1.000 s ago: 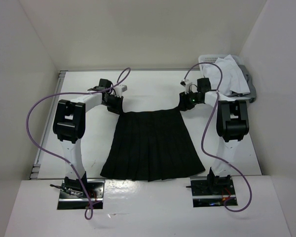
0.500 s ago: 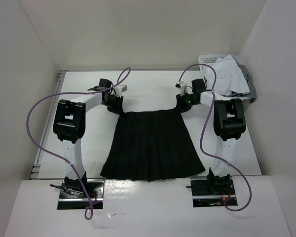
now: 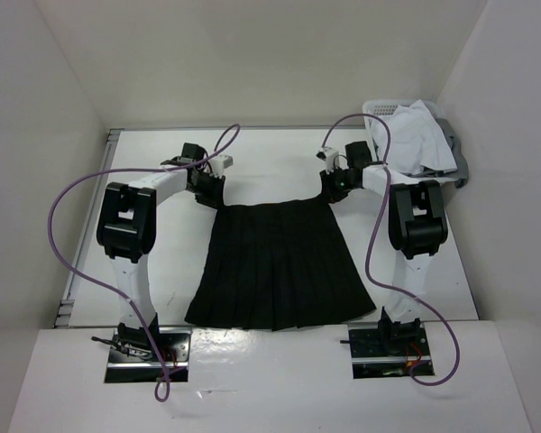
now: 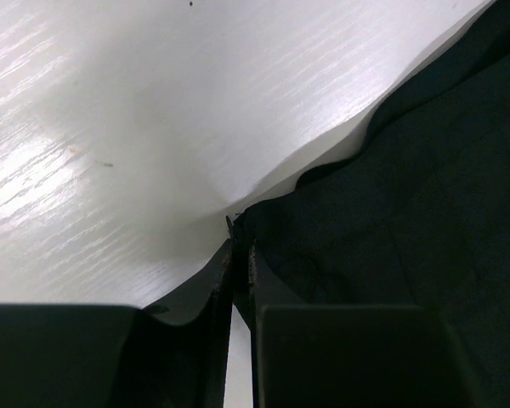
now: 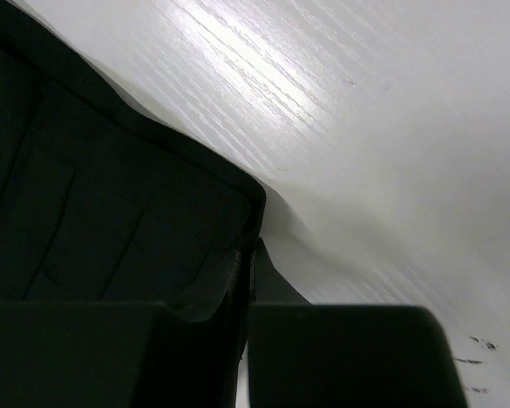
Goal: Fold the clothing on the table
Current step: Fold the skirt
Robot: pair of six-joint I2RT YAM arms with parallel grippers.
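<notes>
White table [image 3: 279, 158] with black pleated skirt [image 3: 275, 266] laid flat at its middle. Waist corners are clamped by left gripper [image 3: 214, 196] and right gripper [image 3: 332, 190]. Grasp is judged made; next, waist must be carried evenly toward hem

The skirt [image 3: 275, 266] is a flat matte black, its pleats showing as faint straight lines that fan from waist to hem. The worktop [image 3: 279, 158] is white; close up it carries a fine pale grain of streaks and a few tiny dark specks. The left arm [image 3: 126, 225] and right arm [image 3: 417, 221] are white with black joint housings, and the left claw [image 4: 238, 246] and right claw [image 5: 248, 255] are black. Purple cables [image 3: 52, 224] loop over both arms, and a small green light [image 3: 342, 179] glows on the right wrist. The basket [image 3: 383, 109] and the garment [image 3: 424, 135] are both white.
</notes>
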